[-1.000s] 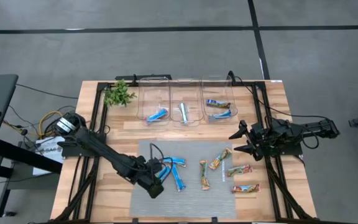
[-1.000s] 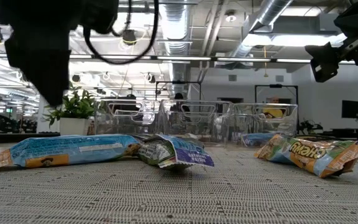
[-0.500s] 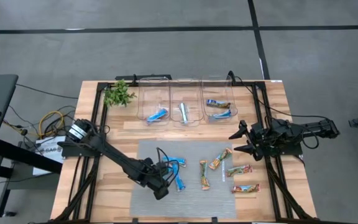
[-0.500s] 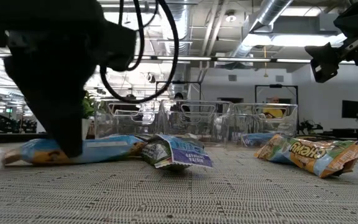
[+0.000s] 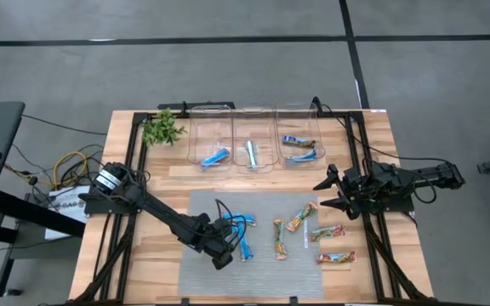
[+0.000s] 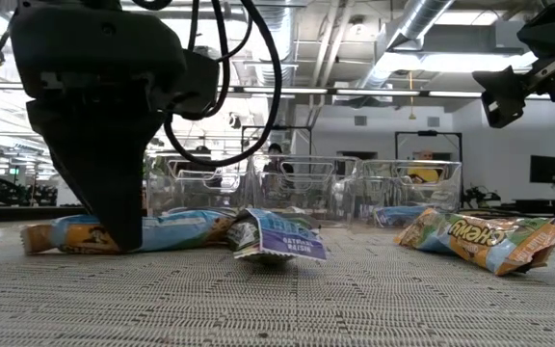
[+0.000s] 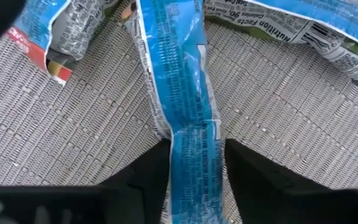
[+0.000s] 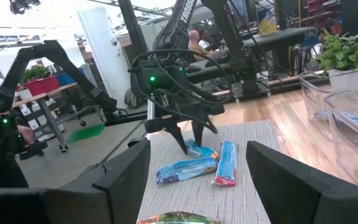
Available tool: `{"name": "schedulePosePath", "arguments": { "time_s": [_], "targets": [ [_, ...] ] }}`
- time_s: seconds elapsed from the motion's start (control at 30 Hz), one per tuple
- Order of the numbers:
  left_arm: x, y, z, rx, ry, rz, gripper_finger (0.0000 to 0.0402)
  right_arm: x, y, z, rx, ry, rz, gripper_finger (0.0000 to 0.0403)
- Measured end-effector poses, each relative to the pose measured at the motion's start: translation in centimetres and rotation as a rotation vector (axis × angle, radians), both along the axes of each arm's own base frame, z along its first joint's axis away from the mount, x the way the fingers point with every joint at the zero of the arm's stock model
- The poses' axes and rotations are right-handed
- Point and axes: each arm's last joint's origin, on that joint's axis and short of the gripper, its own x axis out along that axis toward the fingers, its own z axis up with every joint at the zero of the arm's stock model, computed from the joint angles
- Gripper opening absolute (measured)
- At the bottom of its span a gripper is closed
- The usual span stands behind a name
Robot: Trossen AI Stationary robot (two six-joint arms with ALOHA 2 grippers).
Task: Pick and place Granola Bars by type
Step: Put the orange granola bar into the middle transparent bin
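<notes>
The left gripper (image 5: 232, 252) is down on the grey mat (image 5: 202, 272), near the front edge of the surface (image 5: 156, 183). Its two fingers (image 7: 145, 171) stand one on each side of a blue bar (image 7: 185, 118) that lies flat on the mat. The jaws are narrow around this bar, but it is hard to tell if they squeeze it yet. More blue bars (image 5: 243, 223) lie just beside it.

The tan bars (image 5: 300, 218) lie on the right half of the mat, apart from the blue ones.

Three clear bins (image 5: 250, 136) stand in a row at the back edge of the surface. Each bin has a bar or two inside. A small green plant (image 5: 162, 128) sits at the back left corner.

The right gripper (image 5: 328, 192) waits above the right edge of the surface, with its jaws wide and nothing between them.
</notes>
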Motion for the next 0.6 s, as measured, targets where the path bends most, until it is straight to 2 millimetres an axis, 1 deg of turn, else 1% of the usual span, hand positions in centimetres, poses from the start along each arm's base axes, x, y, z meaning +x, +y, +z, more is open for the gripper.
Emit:
{"name": "schedulePosePath", "arguments": {
  "time_s": [0.13,0.3,0.47,0.6],
  "targets": [
    [0.3,-0.1,0.3,-0.023,-0.001,-0.005,0.0112,0.0,0.0,0.0,0.0,0.0,0.0,0.026],
    [1.2,-0.6,1.5,-0.031,-0.05,-0.02,0.0088,0.0,0.0,0.0,0.0,0.0,0.0,0.026],
    [2.3,-0.8,3.2,-0.037,-0.108,-0.048,0.0078,0.0,0.0,0.0,0.0,0.0,0.0,0.026],
    [3.8,-0.7,5.2,-0.043,-0.179,-0.075,0.0077,0.0,0.0,0.0,0.0,0.0,0.0,0.026]
  ]
}}
